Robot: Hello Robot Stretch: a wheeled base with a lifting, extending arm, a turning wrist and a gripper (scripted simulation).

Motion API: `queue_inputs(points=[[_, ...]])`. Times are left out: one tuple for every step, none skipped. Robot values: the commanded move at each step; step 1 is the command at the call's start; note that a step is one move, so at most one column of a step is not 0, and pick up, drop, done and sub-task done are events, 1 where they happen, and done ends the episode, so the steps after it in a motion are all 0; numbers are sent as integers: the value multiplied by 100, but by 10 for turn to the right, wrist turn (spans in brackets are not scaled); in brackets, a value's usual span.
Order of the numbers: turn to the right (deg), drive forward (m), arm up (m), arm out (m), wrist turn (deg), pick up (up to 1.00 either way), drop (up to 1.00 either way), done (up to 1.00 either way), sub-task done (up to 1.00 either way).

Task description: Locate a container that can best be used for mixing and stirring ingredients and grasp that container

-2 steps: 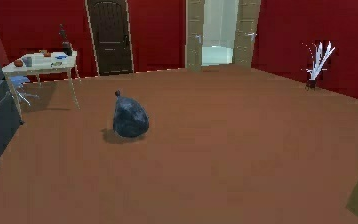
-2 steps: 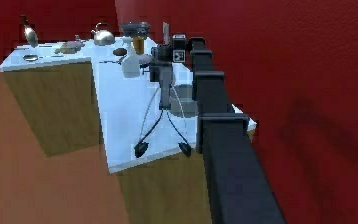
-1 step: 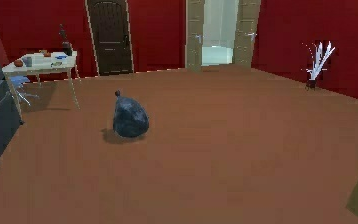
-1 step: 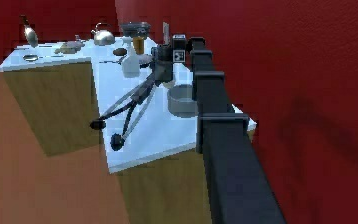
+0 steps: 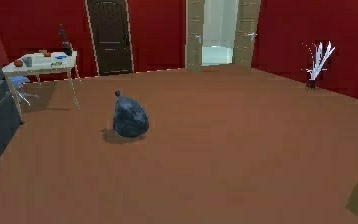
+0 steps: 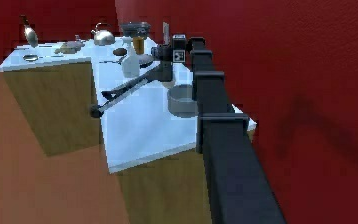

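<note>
Clearly, one grey bowl (image 6: 179, 100) tops one counter (image 6: 137, 135).

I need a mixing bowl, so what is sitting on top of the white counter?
On the white counter: a grey bowl-like container beside the arm, a white round item, a silver kettle and a dark appliance farther back. The arm hides the counter's right edge.

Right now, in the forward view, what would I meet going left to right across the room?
White table → dark tied bag on the floor → open doorway → white fronds in a dark pot.
</note>
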Motion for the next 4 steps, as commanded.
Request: queue_inputs(points=[[0, 0, 0, 0, 450, 0, 0, 0, 0], [0, 0, 0, 0, 450, 0, 0, 0, 0], [0, 0, 0, 0, 180, 0, 0, 0, 0], [0, 0, -16, 0, 0, 0, 0, 0, 0]])
